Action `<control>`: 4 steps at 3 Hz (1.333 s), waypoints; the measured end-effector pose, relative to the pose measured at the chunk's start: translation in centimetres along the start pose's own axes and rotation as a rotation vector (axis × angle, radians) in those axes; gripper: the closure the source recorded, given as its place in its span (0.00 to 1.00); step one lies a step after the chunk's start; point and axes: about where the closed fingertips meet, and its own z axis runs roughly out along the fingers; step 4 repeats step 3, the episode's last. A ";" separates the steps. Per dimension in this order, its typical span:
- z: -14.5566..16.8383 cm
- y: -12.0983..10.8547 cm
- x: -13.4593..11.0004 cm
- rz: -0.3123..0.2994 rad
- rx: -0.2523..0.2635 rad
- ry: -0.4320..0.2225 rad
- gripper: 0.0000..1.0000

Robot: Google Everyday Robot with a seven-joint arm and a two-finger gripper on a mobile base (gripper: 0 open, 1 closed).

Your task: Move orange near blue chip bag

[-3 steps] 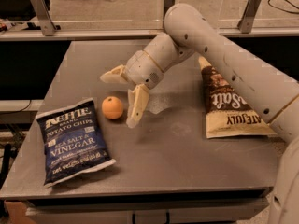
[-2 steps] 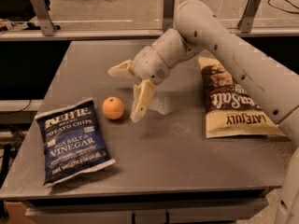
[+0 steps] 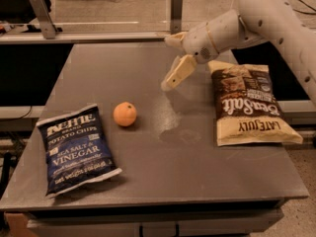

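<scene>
The orange (image 3: 125, 114) lies on the grey table (image 3: 197, 172), just right of the top of the blue chip bag (image 3: 75, 148), which lies flat at the front left. My gripper (image 3: 172, 60) is open and empty, raised above the table's middle back, well to the right of and behind the orange. One finger (image 3: 178, 71) points down-left, the other (image 3: 174, 39) sticks out to the left.
A brown-and-cream Late July Sea Salt bag (image 3: 247, 105) lies flat at the right of the table, under my arm (image 3: 266, 19). A rail with metal posts (image 3: 176, 11) runs along the table's back edge. Office chairs stand on the floor behind.
My gripper has pulled up and away from the orange to the right and back. The orange stays beside the blue chip bag.
</scene>
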 end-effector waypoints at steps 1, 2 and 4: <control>-7.2 -6.2 0.0 0.060 0.299 0.002 0.00; -13.9 -10.2 -1.7 0.082 0.551 -0.048 0.00; -14.7 -12.0 -2.6 0.074 0.627 -0.088 0.00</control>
